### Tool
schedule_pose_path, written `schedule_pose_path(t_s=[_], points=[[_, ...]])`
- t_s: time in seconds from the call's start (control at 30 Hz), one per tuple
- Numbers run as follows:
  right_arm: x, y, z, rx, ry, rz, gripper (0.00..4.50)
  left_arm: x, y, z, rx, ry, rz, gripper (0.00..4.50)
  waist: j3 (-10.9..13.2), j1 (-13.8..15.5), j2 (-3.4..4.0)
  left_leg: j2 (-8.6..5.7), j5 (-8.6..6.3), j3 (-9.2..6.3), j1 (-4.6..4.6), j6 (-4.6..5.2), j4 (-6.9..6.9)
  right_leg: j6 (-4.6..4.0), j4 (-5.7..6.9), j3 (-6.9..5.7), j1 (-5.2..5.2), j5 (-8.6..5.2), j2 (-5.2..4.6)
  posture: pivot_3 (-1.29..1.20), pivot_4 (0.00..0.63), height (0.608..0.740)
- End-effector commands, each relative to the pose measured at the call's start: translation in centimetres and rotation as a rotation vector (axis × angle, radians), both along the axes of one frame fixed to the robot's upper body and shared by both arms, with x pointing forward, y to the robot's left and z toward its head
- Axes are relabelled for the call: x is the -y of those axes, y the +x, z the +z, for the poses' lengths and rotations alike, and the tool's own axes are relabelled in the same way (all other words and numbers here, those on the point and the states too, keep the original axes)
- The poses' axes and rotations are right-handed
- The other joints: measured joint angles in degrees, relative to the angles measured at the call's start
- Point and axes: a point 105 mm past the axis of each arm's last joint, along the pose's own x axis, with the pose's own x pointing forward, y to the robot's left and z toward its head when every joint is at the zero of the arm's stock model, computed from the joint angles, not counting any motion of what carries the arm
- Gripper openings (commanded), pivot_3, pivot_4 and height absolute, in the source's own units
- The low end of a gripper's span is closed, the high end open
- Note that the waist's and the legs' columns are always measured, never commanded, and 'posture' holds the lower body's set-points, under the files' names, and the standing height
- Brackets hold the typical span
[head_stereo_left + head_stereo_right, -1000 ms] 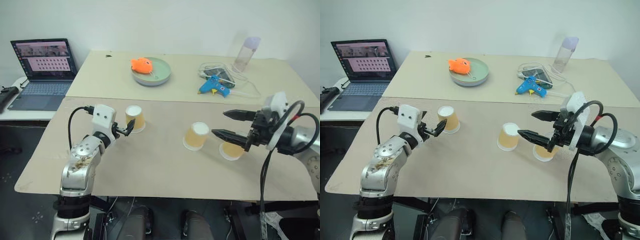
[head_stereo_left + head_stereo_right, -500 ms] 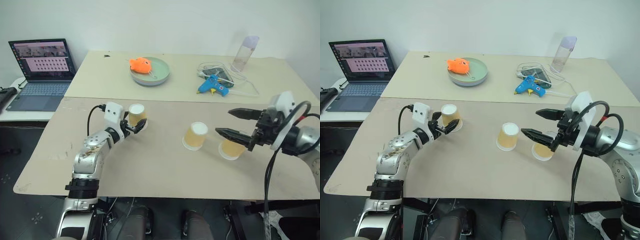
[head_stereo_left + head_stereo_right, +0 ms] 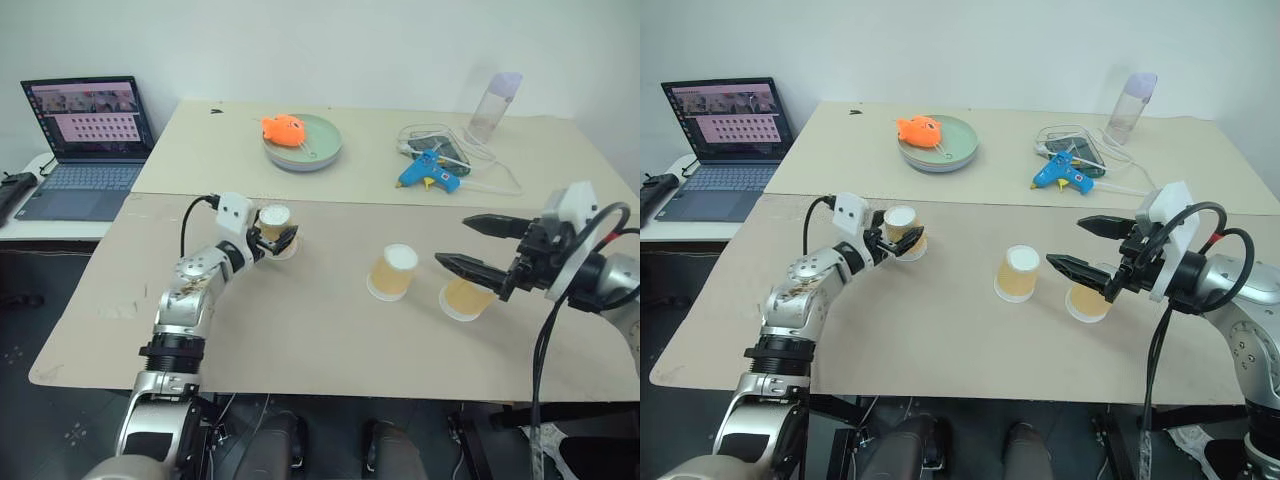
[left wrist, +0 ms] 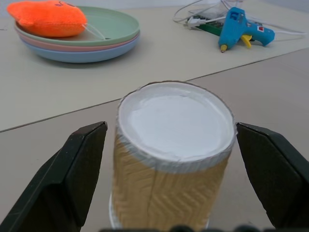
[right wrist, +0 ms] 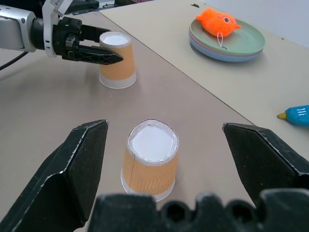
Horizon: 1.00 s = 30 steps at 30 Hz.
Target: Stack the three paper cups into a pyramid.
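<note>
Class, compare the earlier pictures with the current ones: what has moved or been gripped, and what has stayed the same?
The left gripper has reached forward so its open fingers now straddle the left paper cup, not yet closed on it. The right gripper stayed open near the other two cups, which have not moved.

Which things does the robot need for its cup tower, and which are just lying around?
For the tower:
- left cup, between the open left hand's fingers
- middle cup
- right cup, below the open right hand

Just lying around:
- orange toy fish on stacked plates
- blue glue gun
- cables
- bottle
- laptop
</note>
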Motion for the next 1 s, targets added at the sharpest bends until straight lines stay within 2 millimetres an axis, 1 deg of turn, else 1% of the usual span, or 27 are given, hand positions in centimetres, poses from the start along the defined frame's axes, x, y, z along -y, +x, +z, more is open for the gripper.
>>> schedule_pose_path(t_s=[0.03,0.27,0.33,0.37,0.43,0.47,0.5,0.67,0.83,0.93,1.0], points=[[0.1,-0.3,1.1,0.051,0.002,-0.005,4.5,1.1,0.1,2.2,0.079,-0.005,-0.039,4.48,0.0,0.0,0.0,0.0,0.0,0.0,0.0,0.0,0.0,0.0,0.0,0.0,0.0,0.0,0.0,0.0,0.15,0.74],[0.1,-0.3,1.1,0.054,0.004,-0.013,4.5,1.1,0.5,2.3,0.077,-0.01,-0.034,4.48,0.0,-0.1,0.0,0.0,0.0,0.0,0.0,0.01,0.0,0.0,0.0,0.0,0.0,0.0,0.0,0.0,0.15,0.74],[0.0,-0.4,1.1,0.054,0.01,-0.013,4.5,1.0,0.6,2.3,0.077,-0.01,-0.032,3.94,0.0,-0.1,0.0,0.0,0.0,0.0,-0.01,0.02,0.0,0.0,0.01,0.0,-0.01,0.0,0.0,0.0,0.15,0.74],[0.0,-0.4,1.1,0.054,0.009,-0.012,4.5,0.9,0.6,2.3,0.077,-0.009,-0.03,3.77,0.0,-0.1,-0.01,0.0,0.0,0.0,-0.01,0.02,0.0,0.0,0.01,0.0,-0.01,0.0,0.0,0.0,0.15,0.74],[-0.1,-0.4,1.2,0.057,0.01,-0.01,4.5,0.8,0.7,2.3,0.074,-0.002,-0.025,2.96,0.0,0.0,-0.01,0.0,0.0,0.0,-0.01,0.02,0.0,0.0,0.01,-0.01,0.0,0.0,0.0,0.0,0.15,0.74],[-0.1,-0.4,1.2,0.058,0.012,-0.009,4.5,0.7,0.8,2.3,0.074,0.0,-0.024,2.65,0.0,0.0,-0.01,0.0,0.0,0.0,-0.01,0.02,0.0,0.0,0.0,-0.01,0.0,0.0,0.0,0.0,0.15,0.74],[-0.1,-0.4,1.3,0.059,0.012,-0.01,4.5,0.6,0.8,2.3,0.074,0.002,-0.019,2.52,0.0,0.0,-0.01,0.0,0.0,0.0,-0.01,0.02,0.0,0.0,0.0,-0.01,0.0,0.0,0.0,0.0,0.15,0.74],[0.0,-0.3,1.1,0.055,0.008,-0.013,4.5,0.2,1.0,2.6,0.08,0.004,-0.008,2.52,0.0,-0.1,-0.01,0.0,0.0,0.0,-0.01,0.02,0.0,0.0,0.01,-0.01,0.0,0.0,0.0,0.0,0.15,0.74],[0.0,-0.2,1.2,0.061,0.007,-0.022,4.5,0.8,0.5,4.5,0.125,-0.022,-0.086,2.52,0.0,0.0,-0.01,0.0,0.0,0.0,-0.02,0.02,0.0,0.0,0.0,-0.01,-0.01,0.0,0.0,0.0,0.15,0.74],[0.0,-0.2,1.2,0.061,0.006,-0.021,4.5,1.8,-0.5,5.5,0.132,-0.001,-0.216,2.52,0.0,-0.1,-0.01,0.0,0.0,0.01,-0.02,0.02,0.0,0.0,0.0,-0.01,-0.01,0.0,0.0,0.0,0.15,0.74],[0.0,-0.2,1.3,0.065,0.006,-0.025,4.5,2.7,-1.7,6.0,0.137,0.02,-0.34,2.52,0.0,-0.1,0.0,0.0,0.0,0.01,-0.02,0.01,0.0,0.0,0.0,-0.01,-0.02,0.0,0.0,0.0,0.15,0.74]])
